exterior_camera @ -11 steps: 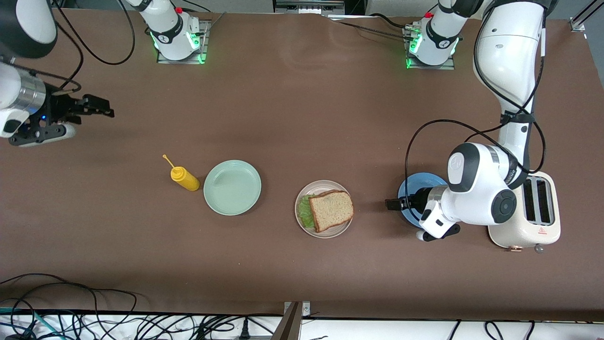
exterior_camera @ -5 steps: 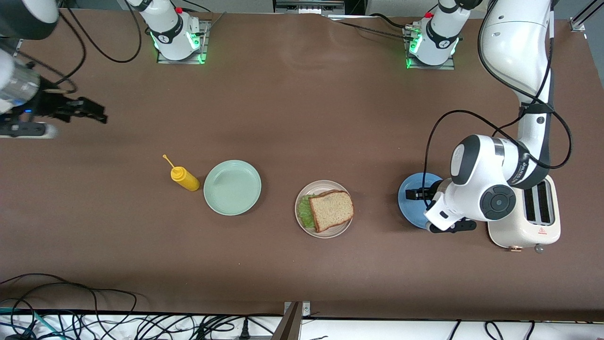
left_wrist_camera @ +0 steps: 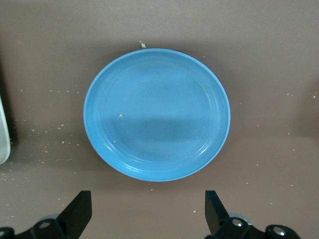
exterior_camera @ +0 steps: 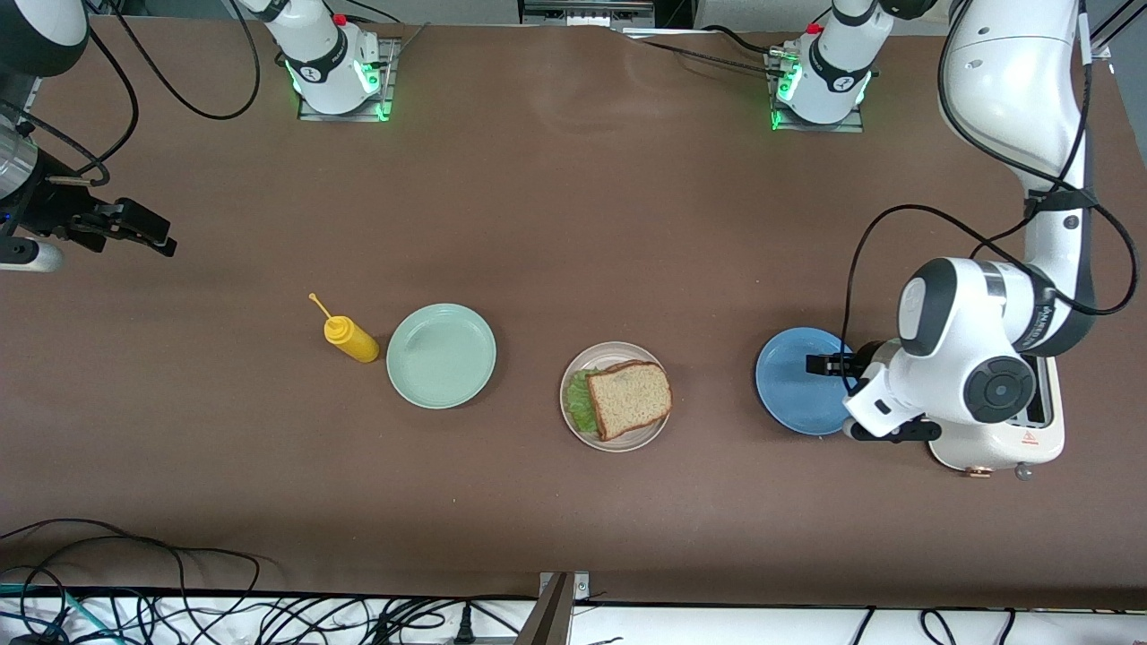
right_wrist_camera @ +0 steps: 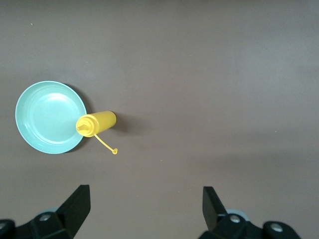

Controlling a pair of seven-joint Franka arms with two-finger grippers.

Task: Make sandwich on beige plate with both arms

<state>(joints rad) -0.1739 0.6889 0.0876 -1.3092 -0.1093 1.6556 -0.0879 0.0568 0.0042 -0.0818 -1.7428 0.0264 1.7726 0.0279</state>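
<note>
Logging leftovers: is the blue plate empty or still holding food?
Empty. The blue plate shows only bare surface with a few crumbs; the left wrist view sees all of it.

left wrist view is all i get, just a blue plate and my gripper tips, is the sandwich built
Observer: Yes. The sandwich lies on the beige plate, lettuce showing under the top slice.
Operator: where is that from my blue plate
Observer: The blue plate sits beside the beige plate, toward the left arm's end of the table. The left gripper is over it, open and empty.
Operator: and the other arm
Observer: The right gripper is open and empty, over bare table at the right arm's end.
Operator: anything near it
Observer: A yellow squeeze bottle lies beside a mint-green plate, nearer to the front camera than that spot.
</note>
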